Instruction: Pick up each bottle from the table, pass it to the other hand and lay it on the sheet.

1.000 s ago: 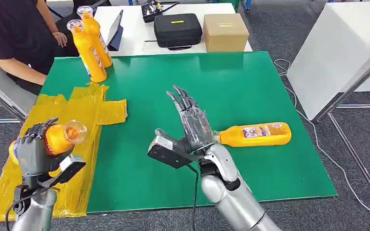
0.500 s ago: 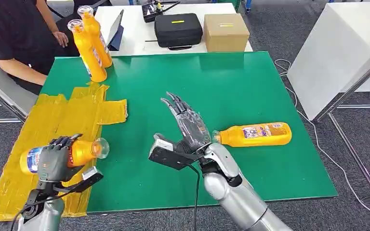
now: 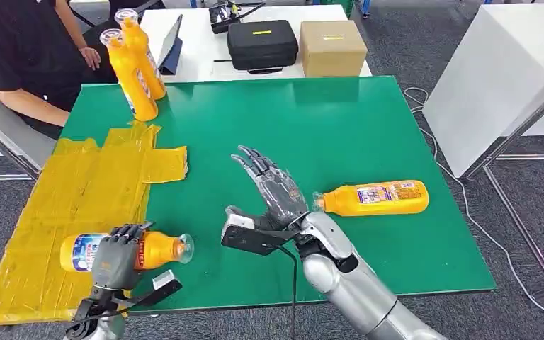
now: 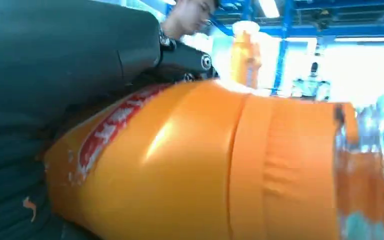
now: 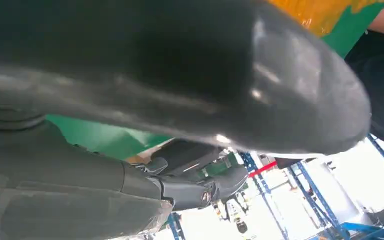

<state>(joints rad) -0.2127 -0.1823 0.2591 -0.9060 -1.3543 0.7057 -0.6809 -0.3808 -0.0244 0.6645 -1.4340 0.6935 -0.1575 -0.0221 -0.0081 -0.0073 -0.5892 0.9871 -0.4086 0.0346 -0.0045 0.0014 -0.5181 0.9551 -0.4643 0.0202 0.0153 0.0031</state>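
Left hand (image 3: 117, 256) first, at the lower left of the head view: its dark fingers (image 3: 129, 231) are wrapped over the middle of an orange bottle (image 3: 124, 251), gripping it. The bottle lies on its side, label end over the yellow sheet (image 3: 78, 191), cap end poking right toward the green. That sideways hold makes sense, since the job asks for the bottle to be laid down, not stood up. Whether it already touches the sheet I cannot tell from here. The left wrist view is pressed right up against that bottle (image 4: 195, 165), so the hold is snug.

Over to the right hand (image 3: 273, 195), centre of the frame: fingers spread and pointing up and away, holding nothing, palm raised above the green counter (image 3: 340, 127). It reads like a hand that has finished its half of a handover and is free for the next pick.

And the next pick is right there. A second bottle (image 3: 372, 199) lies on its side on the counter just beside the right hand, cap toward the wrist. Two more bottles (image 3: 134, 67) stand upright at the upper left corner of the counter, beyond the sheet.

Further out, a person (image 3: 21, 57) in dark clothing sits at the upper left, and a black case (image 3: 262, 44) and cardboard box (image 3: 331, 47) rest on a white table behind.
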